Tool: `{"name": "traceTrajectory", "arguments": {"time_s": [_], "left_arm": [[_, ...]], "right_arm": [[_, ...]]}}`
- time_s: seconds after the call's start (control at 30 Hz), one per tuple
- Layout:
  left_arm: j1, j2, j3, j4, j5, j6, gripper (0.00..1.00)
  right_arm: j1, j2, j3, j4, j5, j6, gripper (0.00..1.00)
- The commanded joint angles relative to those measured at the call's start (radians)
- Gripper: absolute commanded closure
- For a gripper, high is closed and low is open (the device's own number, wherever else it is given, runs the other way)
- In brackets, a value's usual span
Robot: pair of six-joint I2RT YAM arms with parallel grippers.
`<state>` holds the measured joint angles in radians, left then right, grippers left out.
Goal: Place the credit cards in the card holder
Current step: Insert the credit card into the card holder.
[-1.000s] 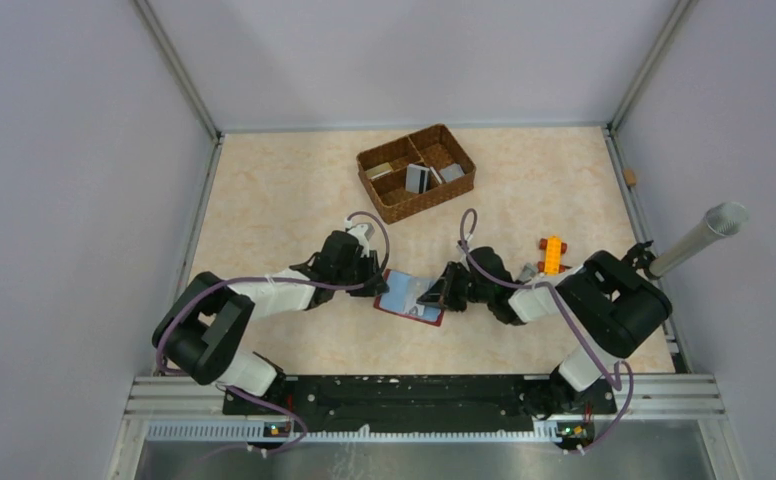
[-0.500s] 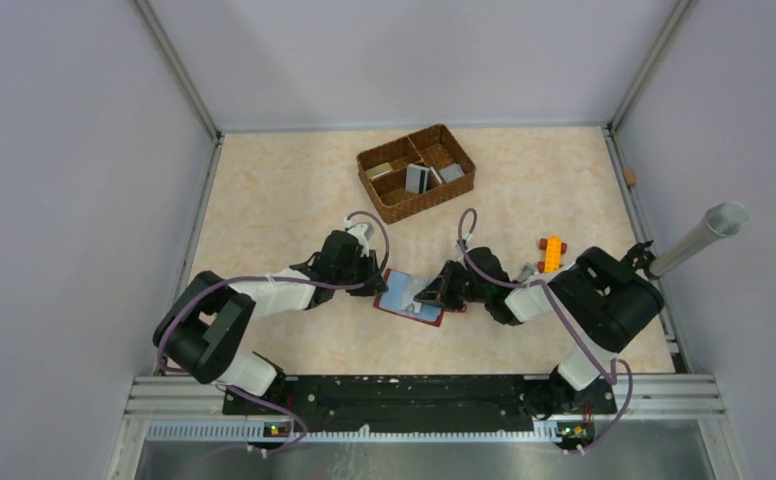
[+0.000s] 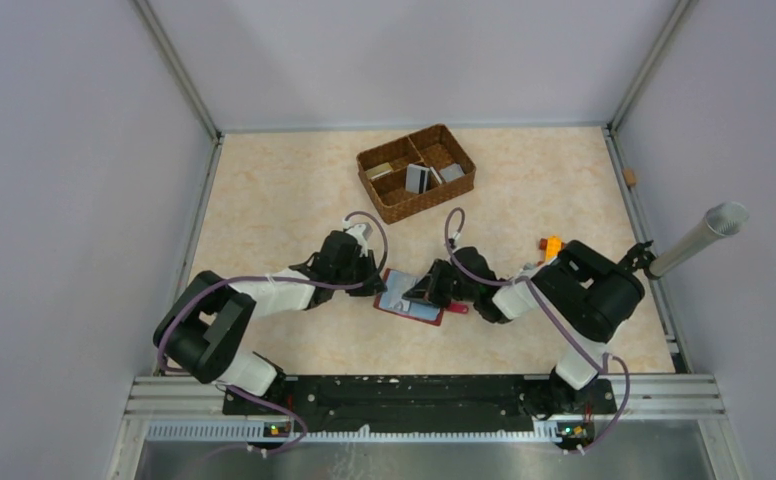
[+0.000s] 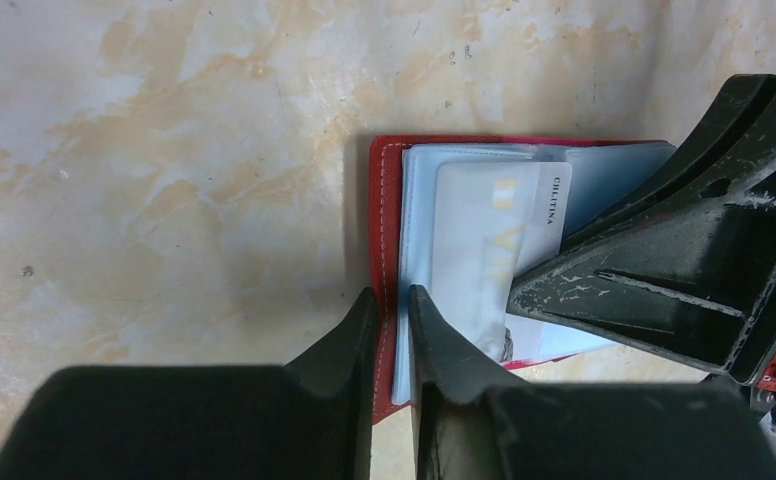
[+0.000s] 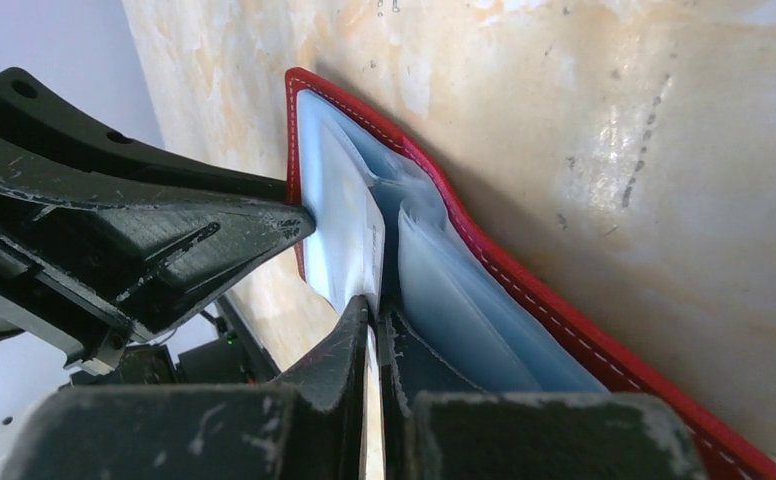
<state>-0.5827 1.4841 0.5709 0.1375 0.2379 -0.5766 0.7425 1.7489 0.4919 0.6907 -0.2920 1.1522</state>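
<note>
Credit cards (image 3: 417, 178): most of them sit in the wicker basket (image 3: 432, 201) at the far side of the table (image 3: 264, 200), well apart from the action. I make out a tan one, a striped one and a grey one in there, though they're tiny from above.
Card holder (image 4: 384, 200): red, folded open and lying flat near the middle of the table, clear pockets facing up.
White card (image 4: 489, 230): this is the one in play. It looks partly inside a clear pocket, with one end poking out.
Right gripper (image 5: 372, 312): closed tight on the poking-out end of that white card. In the wrist view you can see the thin edge pinched between the fingers.
Left gripper (image 4: 392, 300): jaws nearly together, with the holder's red stitched edge between them. Can't tell if it's really clamping the edge or just straddling it.
Done so far: honestly not much. No card that I can see is fully seated. The other pockets look empty, but the plastic is cloudy, so I'm not sure.
Left to do: push this one home, let go, then fetch the rest from the basket one by one.
My guess on stage: early, with one card mid-insertion.
</note>
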Motion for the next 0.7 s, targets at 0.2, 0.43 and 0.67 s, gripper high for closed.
{"name": "traceTrajectory", "arguments": {"time_s": [0.2,0.43,0.67], "left_arm": [[-0.01,0.023,-0.041,0.023,0.035,-0.04,0.97],[-0.009,0.026,-0.058,0.055,0.044,-0.071,0.99],[-0.01,0.032,-0.06,0.073,0.064,-0.086,0.94]], "right_arm": [[0.032,-0.152,0.099,-0.407,0.201,-0.182,0.67],[0.05,-0.218,0.186,-0.613,0.276,-0.273,0.52],[0.072,-0.163,0.2,-0.584,0.235,-0.265,0.61]]}}
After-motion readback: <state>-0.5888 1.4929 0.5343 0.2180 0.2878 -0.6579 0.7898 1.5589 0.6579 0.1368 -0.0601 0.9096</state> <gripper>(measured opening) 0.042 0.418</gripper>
